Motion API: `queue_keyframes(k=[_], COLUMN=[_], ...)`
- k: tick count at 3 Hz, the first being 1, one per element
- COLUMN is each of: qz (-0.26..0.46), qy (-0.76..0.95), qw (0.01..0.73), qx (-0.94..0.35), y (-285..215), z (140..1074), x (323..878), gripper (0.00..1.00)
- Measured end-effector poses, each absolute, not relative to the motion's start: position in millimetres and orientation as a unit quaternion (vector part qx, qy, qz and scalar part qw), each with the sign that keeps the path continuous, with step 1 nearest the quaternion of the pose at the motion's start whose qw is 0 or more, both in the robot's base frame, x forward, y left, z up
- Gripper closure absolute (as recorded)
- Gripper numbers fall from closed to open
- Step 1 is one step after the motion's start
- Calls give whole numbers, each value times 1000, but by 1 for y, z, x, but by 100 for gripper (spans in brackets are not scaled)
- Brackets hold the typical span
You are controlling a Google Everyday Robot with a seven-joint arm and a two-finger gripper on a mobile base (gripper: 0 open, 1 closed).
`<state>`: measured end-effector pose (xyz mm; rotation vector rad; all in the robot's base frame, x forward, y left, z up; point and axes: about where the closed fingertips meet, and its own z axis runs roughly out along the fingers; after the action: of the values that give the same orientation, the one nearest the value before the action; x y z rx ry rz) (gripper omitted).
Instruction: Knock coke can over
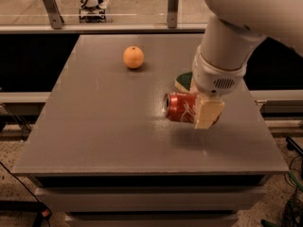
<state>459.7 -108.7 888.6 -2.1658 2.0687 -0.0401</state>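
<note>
The coke can (181, 107) lies on its side, its long axis running left to right across our view and roughly level. Its silver top faces left and its base end sits hidden behind the gripper (207, 117). We see the red wall with white script turned toward us. The can is right of the middle of the grey table (94, 126), nearer the front edge than the back, and a dark shadow spreads on the surface just under it. It hangs slightly above the tabletop. The gripper comes down from the upper right on a thick white arm (227, 46), and one cream finger (208, 113) lies flat across the near side of the can's right end. The other finger is out of sight behind the can, and the jaws are just starting to open around the can. An orange (133, 57) stands well apart toward the back left, and a green sponge (184, 82) peeks out just behind the can, partly covered by the arm. Beyond the table we see a rail with two metal posts (51, 6), and speckled floor (9, 160) shows at the left.
</note>
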Motion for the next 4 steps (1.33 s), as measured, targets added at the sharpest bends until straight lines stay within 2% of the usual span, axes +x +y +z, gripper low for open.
queue_keyframes(k=[3,4], qz=[5,5], qy=[698,698], qw=[62,63], qx=[-713,-714], y=[-117,-117], z=[860,860], x=[450,450], gripper=[13,0])
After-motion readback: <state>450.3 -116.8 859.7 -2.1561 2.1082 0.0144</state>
